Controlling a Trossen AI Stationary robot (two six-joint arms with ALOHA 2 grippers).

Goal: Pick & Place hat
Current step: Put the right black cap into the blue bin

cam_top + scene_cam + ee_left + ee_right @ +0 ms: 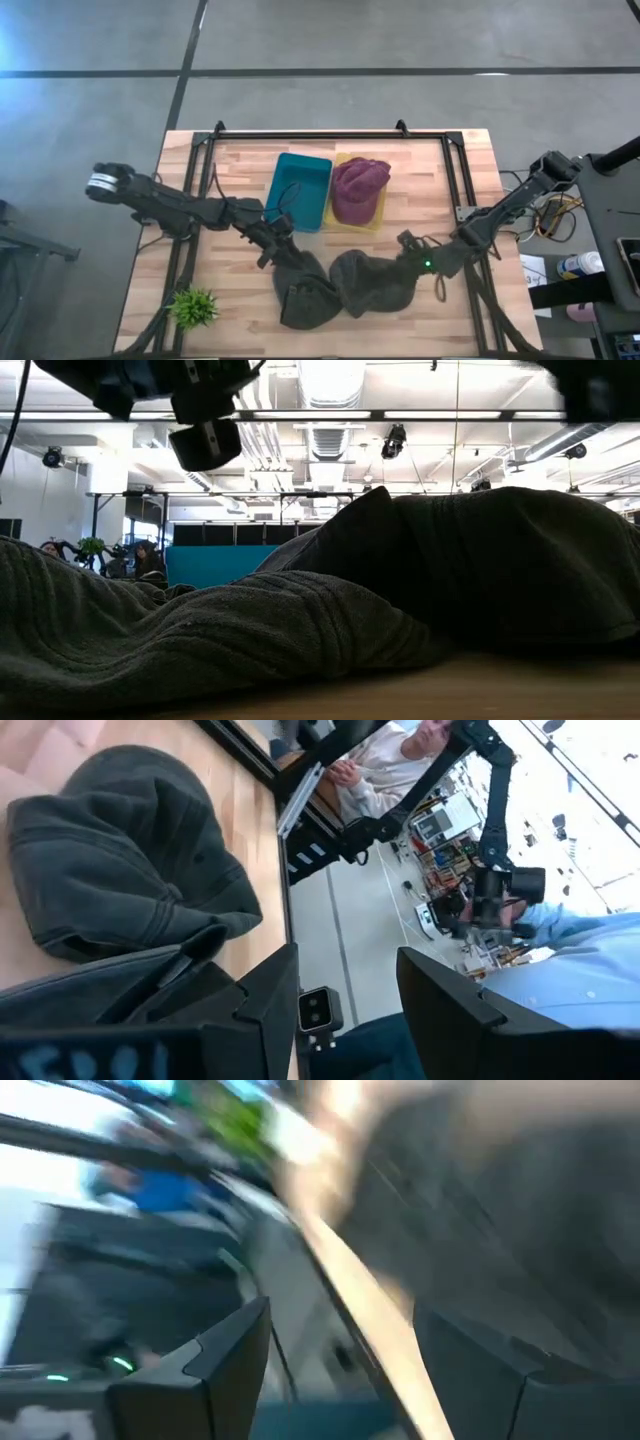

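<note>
Two dark grey hats lie side by side on the table's near half, the left one (305, 292) and the right one (375, 282), and they fill the low view (470, 560). A maroon hat (358, 188) rests in a yellow tray (378, 222). My left gripper (272, 248) is open above the far edge of the left grey hat, whose fabric (110, 870) lies clear of its fingers. My right gripper (407, 245) is open (340, 1370) in the air above the right grey hat (520, 1210). My left gripper has its fingers high above the grey hat's fabric (190, 955); it does not touch. My right gripper is moving fast, high above the right grey hat; the wrist view is blurred.
A teal bin (300, 190) stands beside the yellow tray at the table's middle. A small green plant (195, 308) sits near the near left corner. A black frame (320, 135) runs along the far and side edges. People show beyond the table (400, 760).
</note>
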